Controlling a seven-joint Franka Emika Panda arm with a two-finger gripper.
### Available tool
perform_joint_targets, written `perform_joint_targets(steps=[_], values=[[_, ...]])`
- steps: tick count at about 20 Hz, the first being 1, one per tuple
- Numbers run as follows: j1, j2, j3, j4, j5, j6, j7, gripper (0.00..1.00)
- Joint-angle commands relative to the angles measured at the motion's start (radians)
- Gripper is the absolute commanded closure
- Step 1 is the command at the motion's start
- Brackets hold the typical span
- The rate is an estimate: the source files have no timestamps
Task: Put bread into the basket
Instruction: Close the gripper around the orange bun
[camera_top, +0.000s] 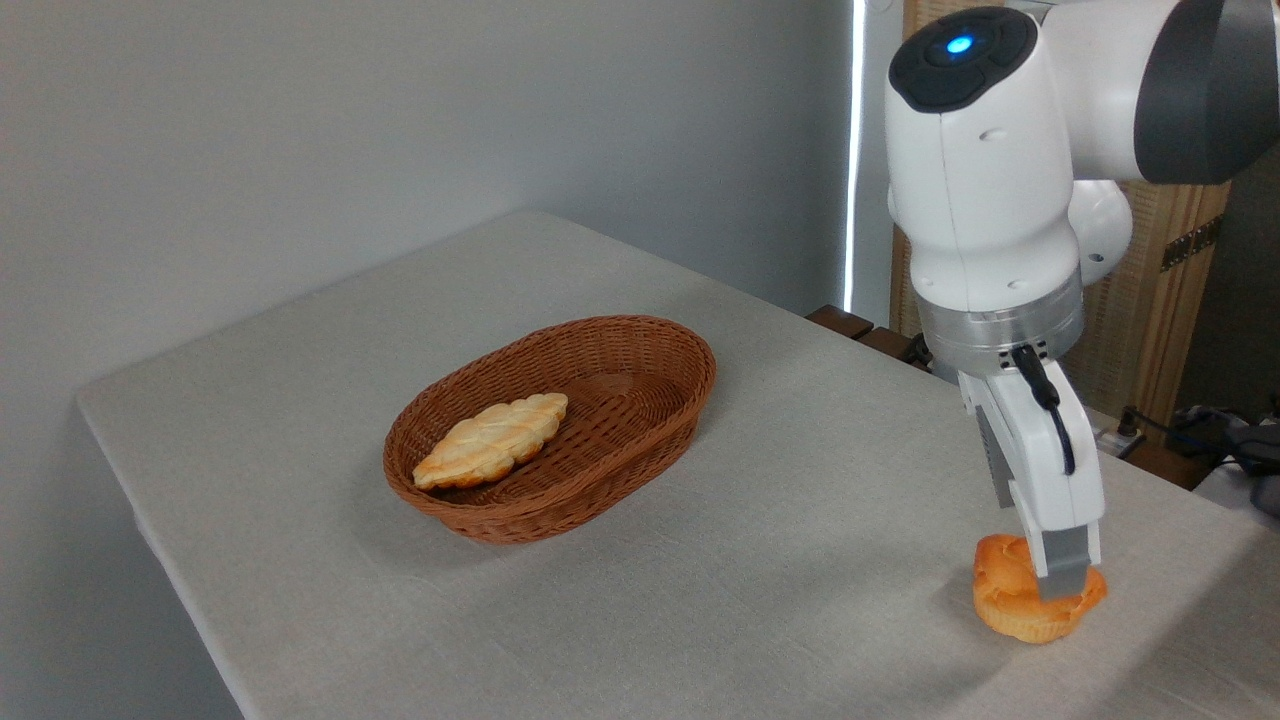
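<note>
The round orange-golden bun (1005, 592) sits on the table near the front right. My gripper (1048, 575) has come down over it, open; the near finger (1064, 565) hangs in front of the bun and the far finger shows above and behind it, to the left of the near finger. I cannot see whether either finger touches the bun. The paler leaf-shaped braided pastry (492, 439) lies inside the reddish-brown wicker basket (655, 345), toward the basket's left end. The basket stands at the middle of the table, well left of my gripper.
The grey cloth-covered table (780, 560) ends close to the right of the bun and along the left side. Behind the arm are a wooden screen (1180, 250) and cables (1210, 430) at the right.
</note>
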Motion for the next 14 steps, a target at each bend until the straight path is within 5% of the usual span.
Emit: perform_joint_targets(steps=[1, 3, 14], values=[[-0.061, -0.002, 0.096, -0.047, 0.019, 0.092, 0.008, 0.0], [-0.092, -0.002, 0.121, -0.048, 0.019, 0.093, 0.007, 0.0], [-0.113, -0.001, 0.122, -0.047, 0.018, 0.081, 0.007, 0.0]])
